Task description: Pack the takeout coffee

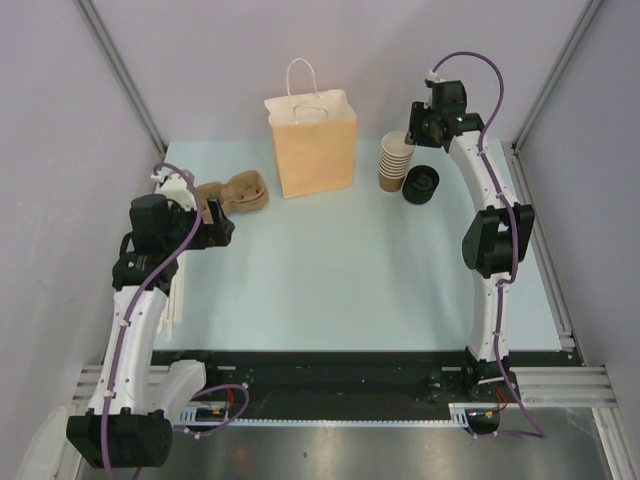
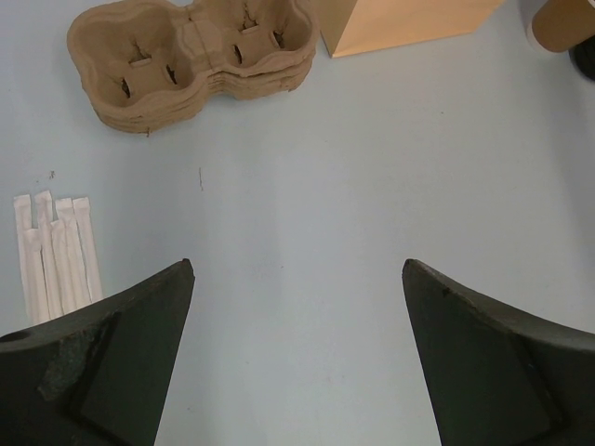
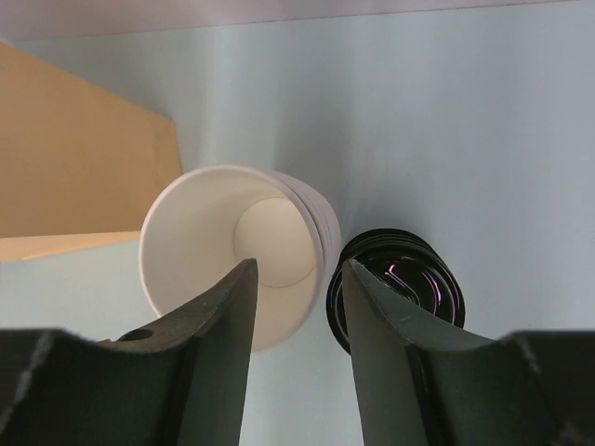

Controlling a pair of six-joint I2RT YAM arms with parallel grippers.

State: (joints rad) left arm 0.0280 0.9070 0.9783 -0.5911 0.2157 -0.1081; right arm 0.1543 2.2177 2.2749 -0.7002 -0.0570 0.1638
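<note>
No lidded takeout coffee shows in any view. A stack of lidless tan paper cups [image 1: 394,160] stands at the back right beside a pile of loose black lids [image 1: 421,184]. My right gripper [image 1: 410,130] hovers over the stack. In the right wrist view its jaws [image 3: 299,263] straddle the top cup's [image 3: 232,242] right wall, one finger inside the white interior, the other between cup and lids [image 3: 409,279], with a gap still showing. My left gripper [image 1: 222,232] hangs wide open over bare table [image 2: 297,279], holding nothing.
A tan paper bag with handles [image 1: 312,145] stands upright at the back centre, its side also in the right wrist view [image 3: 74,158]. A stack of pulp cup carriers [image 2: 195,60] lies at the left. White paper-wrapped sticks [image 2: 54,255] lie near the left edge.
</note>
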